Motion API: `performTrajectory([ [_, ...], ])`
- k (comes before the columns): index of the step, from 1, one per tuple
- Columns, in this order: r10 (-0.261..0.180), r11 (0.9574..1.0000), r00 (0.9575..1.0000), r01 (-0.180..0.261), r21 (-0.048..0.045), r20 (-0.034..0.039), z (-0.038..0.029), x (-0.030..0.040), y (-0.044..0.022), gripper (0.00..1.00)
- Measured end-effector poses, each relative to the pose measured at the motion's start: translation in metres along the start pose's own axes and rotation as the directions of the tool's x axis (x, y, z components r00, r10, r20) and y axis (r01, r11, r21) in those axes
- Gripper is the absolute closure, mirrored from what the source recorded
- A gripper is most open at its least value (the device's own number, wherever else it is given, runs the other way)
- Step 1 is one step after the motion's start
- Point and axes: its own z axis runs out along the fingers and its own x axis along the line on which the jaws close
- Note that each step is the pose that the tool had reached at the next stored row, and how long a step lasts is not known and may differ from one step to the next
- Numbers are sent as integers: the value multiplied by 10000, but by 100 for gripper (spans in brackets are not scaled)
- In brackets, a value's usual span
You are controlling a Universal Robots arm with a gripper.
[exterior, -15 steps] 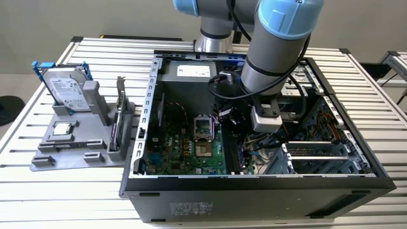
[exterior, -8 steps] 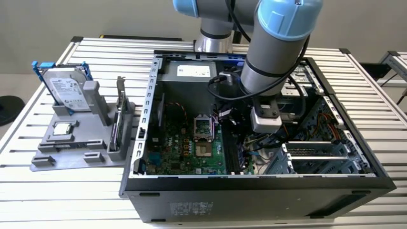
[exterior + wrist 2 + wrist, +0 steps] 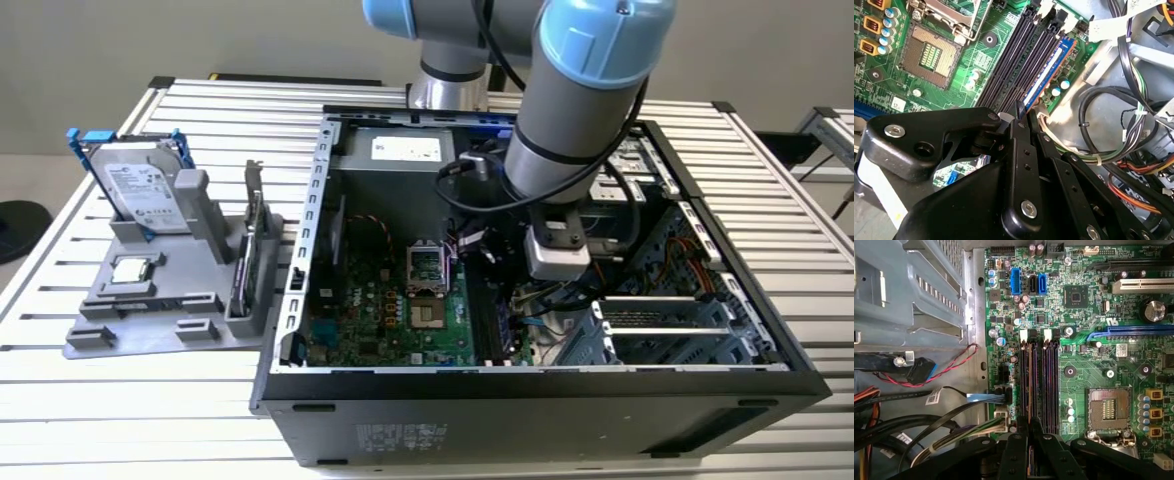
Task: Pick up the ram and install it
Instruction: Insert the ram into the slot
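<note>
I see my tool (image 3: 1023, 117) low inside the open computer case (image 3: 304, 300), directly over the memory slots (image 3: 1039, 380). Its fingers are pinched nearly shut on the ram (image 3: 1048, 75), which stands on edge in the outermost slot, its long axis running along the slots, away from the tool.

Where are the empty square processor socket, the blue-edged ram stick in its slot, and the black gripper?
Empty square processor socket (image 3: 929, 56): second wrist view, on its pin grid.
Blue-edged ram stick (image 3: 1051, 70): second wrist view, on its long upper edge.
Black gripper (image 3: 1023, 111): second wrist view, midway between the fingertips, at the stick's near end.
</note>
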Motion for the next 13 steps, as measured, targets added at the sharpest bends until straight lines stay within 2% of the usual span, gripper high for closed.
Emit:
performTrajectory([
  [8, -28, 10000, 10000, 28, -2, 0, 9, -1, -1, 100],
  [13, -210, 9998, 9998, 210, -3, -5, 11, -4, -1, 100],
])
